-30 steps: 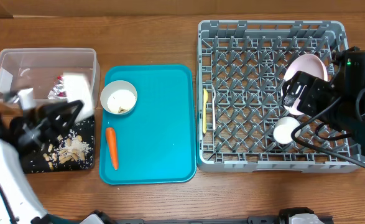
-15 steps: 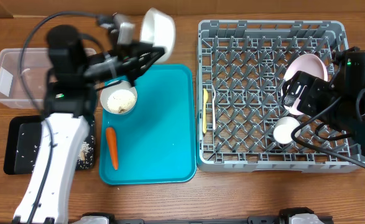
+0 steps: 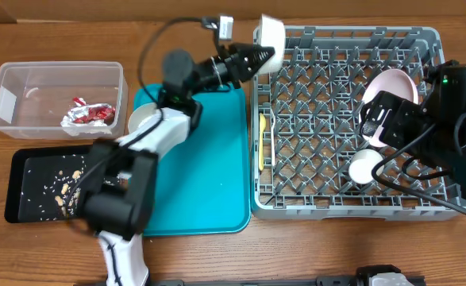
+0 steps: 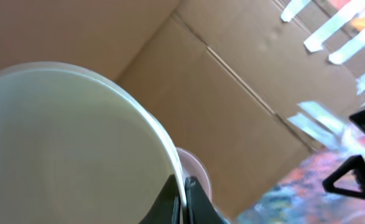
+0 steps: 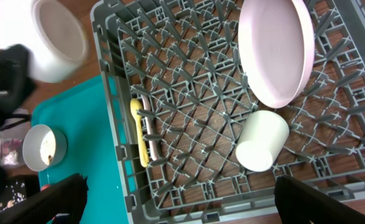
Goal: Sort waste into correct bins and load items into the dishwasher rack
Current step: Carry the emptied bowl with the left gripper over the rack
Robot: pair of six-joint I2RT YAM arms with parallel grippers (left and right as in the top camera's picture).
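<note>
White bowl (image 3: 271, 33) pinched by rim in your L gripper (image 3: 255, 56), jaws clamped on it, raised at top-left corner of rack (image 3: 336, 48). Your R gripper (image 5: 181, 202): jaws wide apart, nothing btwn, over rack's right side. In rack: pink plate (image 3: 395, 83) leaning, cup (image 3: 365, 167) below it, yellow cutlery (image 3: 263, 143) at left edge. Clear tub (image 3: 10, 75) holds wrapper (image 3: 90, 115). Black tray (image 3: 26, 199) holds scraps (image 3: 62, 187). 2nd bowl (image 5: 39, 146) on teal tray (image 3: 217, 183).

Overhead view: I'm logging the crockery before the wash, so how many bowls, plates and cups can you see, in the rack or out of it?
Bowls: 2 (held bowl, tray bowl)
Plates: 1 (plate)
Cups: 1 (cup)
Total: 4
</note>
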